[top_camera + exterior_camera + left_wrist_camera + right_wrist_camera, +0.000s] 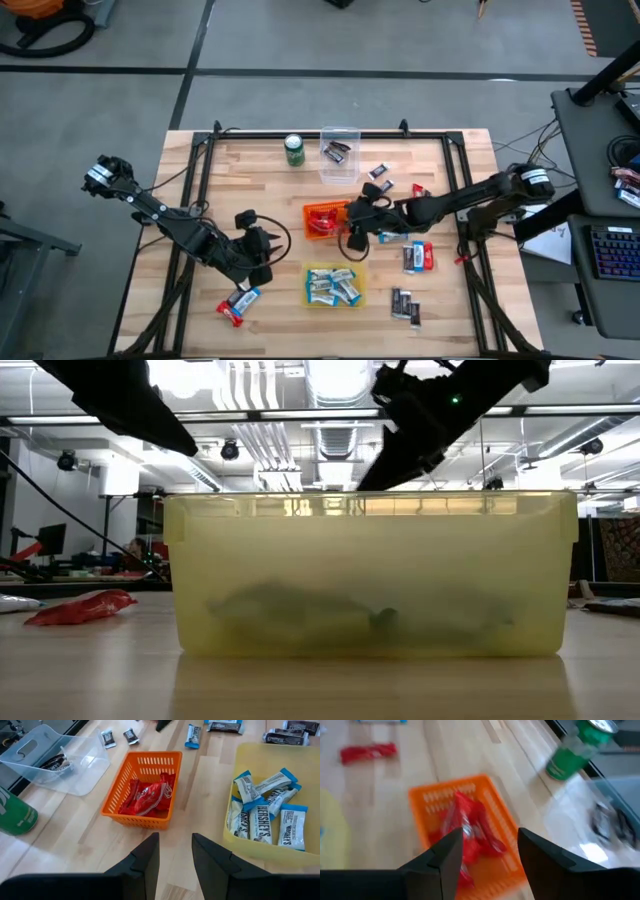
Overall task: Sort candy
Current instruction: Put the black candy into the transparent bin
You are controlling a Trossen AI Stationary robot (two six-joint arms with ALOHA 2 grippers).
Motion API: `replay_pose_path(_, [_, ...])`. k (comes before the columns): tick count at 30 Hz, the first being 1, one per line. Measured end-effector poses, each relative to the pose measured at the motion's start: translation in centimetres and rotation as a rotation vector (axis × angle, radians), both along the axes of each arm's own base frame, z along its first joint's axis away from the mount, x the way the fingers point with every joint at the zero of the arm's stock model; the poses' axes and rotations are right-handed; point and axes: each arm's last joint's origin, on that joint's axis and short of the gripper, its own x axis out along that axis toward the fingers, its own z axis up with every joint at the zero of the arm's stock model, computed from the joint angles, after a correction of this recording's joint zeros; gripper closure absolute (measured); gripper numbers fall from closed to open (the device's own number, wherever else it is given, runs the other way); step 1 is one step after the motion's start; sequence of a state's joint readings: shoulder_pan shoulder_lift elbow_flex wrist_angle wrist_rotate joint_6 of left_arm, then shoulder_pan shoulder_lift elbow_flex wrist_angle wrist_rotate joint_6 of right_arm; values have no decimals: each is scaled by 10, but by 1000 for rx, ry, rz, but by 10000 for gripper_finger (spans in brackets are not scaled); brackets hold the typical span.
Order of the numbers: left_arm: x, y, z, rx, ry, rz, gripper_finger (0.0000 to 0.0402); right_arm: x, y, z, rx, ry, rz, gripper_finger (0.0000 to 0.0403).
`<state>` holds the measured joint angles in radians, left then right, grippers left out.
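Midway, sorting candy by wrapper colour.
Right tool (352, 232) is hovering over the orange basket (312, 212) of red candy (147, 796) at mid-surface, fingers apart and empty; left tool (173, 851), part open and empty, is waiting toward the left edge. Blue-and-white bars (333, 286) are filling the yellow bin (308, 300), dark ones the clear bin (340, 134); loose bars (418, 256) are lying toward the right edge, a red-and-blue pair (238, 303) near the front left.

Red-wrapped candy bars (147, 795) lie piled in the orange basket (116, 814). Blue-and-white Hershey's bars (265, 807) lie jumbled in the yellow bin (250, 752). Dark-wrapped bars (337, 152) rest in the clear bin (340, 131). Loose on the table: a red and a blue-and-white bar (238, 302) side by side near the front left, three dark bars (404, 305) front right, and others right of the basket.
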<state>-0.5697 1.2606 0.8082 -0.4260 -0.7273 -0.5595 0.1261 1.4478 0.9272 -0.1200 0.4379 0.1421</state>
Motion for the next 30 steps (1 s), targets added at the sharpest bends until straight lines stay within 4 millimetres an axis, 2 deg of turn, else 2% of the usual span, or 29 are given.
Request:
replay_pose_path(4, [0,0,0,-3,-1,2,304,-19,-27,3,67,101,-166,229])
replay_pose_path(8, [1,0,1,-6,-9,2,304,-44,-66,-1,171,234,-424,227])
replay_pose_path(10, [1,0,1,2,-15,10,304,-53,-85,-5,212,313,-479,222])
replay_pose_path(12, [1,0,1,8,-19,15,304,-59,-102,-10,229,418,-371,219])
replay_pose_path(15, [1,0,1,20,-16,6,304,-65,-122,-19,236,550,-45,219])
replay_pose_path(17, [1,0,1,21,-17,6,304,-66,-136,-23,170,578,78,222])
replay_pose_path(22, [1,0,1,21,-17,5,304,-72,-158,-35,106,662,177,231])
replay_pose_path(30, [1,1,0,62,-15,1,304,-64,-168,-65,121,742,172,230])
